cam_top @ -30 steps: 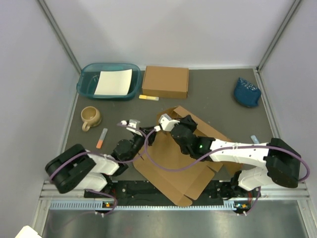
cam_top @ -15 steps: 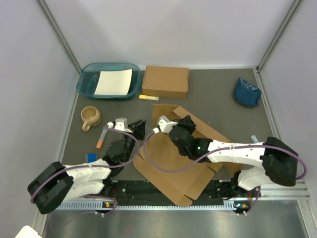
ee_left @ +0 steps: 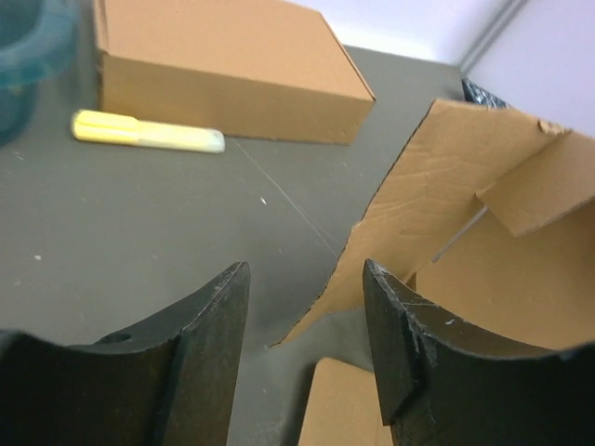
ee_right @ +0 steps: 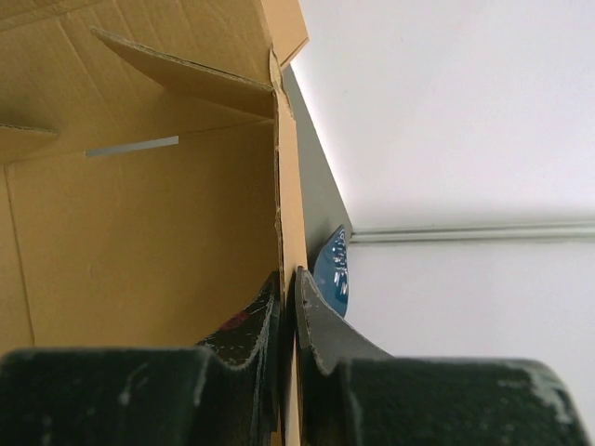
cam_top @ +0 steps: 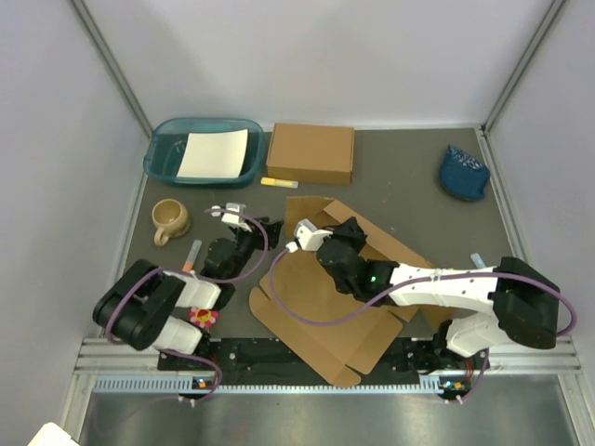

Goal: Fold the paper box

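The paper box (cam_top: 325,307) is a brown die-cut sheet lying partly unfolded in the middle of the table, its far flaps raised. My right gripper (cam_top: 351,230) is shut on a raised wall of the sheet; in the right wrist view the cardboard edge (ee_right: 284,223) stands pinched at my right gripper (ee_right: 288,295). My left gripper (cam_top: 265,229) is open and empty just left of the sheet's far-left corner. In the left wrist view my left gripper (ee_left: 305,283) faces the raised flap (ee_left: 456,186), with its fingers (ee_left: 218,321) apart and nothing between them.
A closed brown box (cam_top: 310,153) stands at the back, with a yellow marker (cam_top: 279,183) in front of it. A teal tray (cam_top: 163,141) holds white paper. A tan mug (cam_top: 171,219) and an orange-tipped pen (cam_top: 191,258) lie left. A blue cloth (cam_top: 463,172) lies back right.
My left gripper has pulled back to the left, off the sheet's edge, and the left arm has swung. My right gripper keeps its hold on the raised wall.
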Motion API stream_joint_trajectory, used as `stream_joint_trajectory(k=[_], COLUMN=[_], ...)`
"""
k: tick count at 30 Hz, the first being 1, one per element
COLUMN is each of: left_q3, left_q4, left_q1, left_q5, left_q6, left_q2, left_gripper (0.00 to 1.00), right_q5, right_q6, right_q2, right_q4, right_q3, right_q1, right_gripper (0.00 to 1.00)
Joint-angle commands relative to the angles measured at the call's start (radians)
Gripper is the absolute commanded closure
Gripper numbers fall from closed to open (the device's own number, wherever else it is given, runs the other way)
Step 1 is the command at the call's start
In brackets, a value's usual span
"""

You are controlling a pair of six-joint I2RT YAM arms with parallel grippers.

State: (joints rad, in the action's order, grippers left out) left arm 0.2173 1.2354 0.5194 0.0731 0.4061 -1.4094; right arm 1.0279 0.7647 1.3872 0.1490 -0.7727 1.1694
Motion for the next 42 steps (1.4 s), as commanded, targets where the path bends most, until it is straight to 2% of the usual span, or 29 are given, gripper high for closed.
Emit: stream_joint_trajectory(k=[1,6,14,17,20,24,25,29,33,42], left_q3=[0.036,0.060,0.172,0.224,0.235,0.217,0.212,0.197,0.154,0.097], left_q4=[0.286,0.430,0.362,0.314,0.305,0.315,0.337,0.348,0.346,0.168], left_q1=[-0.044,-0.076,-0.093,-0.099,-0.098,-0.096,-0.096,-0.094,-0.081,0.024], left_q5=[-0.261,-0.369,-0.426,-0.466,-0.483,-0.516,-0.516,-0.515,-0.484,-0.369], left_q6=[0.074,0.128,0.077,0.063,0.053,0.057,0.063,0.094,0.117,0.073], left_q2=[-0.074,-0.187,-0.235,-0.246,-0.255,-0.266,-0.269,-0.252,-0.201,-0.010], left_gripper=[0.41,0.40,0.39,0.42,0.48,0.64,0.74,0.93,0.99,1.00], right_q5=[-0.091,-0.097,-0.112,-0.111,-0.109,-0.107,-0.104,-0.097,-0.086,-0.029], right_q6=[-0.074,-0.073,-0.076,-0.077,-0.077,-0.077,-0.076,-0.070,-0.065,-0.013], right_q2=[0.010,0.003,0.004,0.004,0.004,0.009,0.009,0.012,0.019,0.055], right_q4=[-0.118,-0.112,-0.103,-0.104,-0.104,-0.106,-0.106,-0.106,-0.106,-0.072], right_q3=[0.052,0.053,0.053,0.053,0.055,0.053,0.053,0.050,0.047,0.043], right_q1=[0.021,0.021,0.021,0.022,0.021,0.024,0.023,0.023,0.022,0.023], right_gripper=[0.95,0.95,0.95,0.95,0.96,0.96,0.96,0.96,0.96,0.97])
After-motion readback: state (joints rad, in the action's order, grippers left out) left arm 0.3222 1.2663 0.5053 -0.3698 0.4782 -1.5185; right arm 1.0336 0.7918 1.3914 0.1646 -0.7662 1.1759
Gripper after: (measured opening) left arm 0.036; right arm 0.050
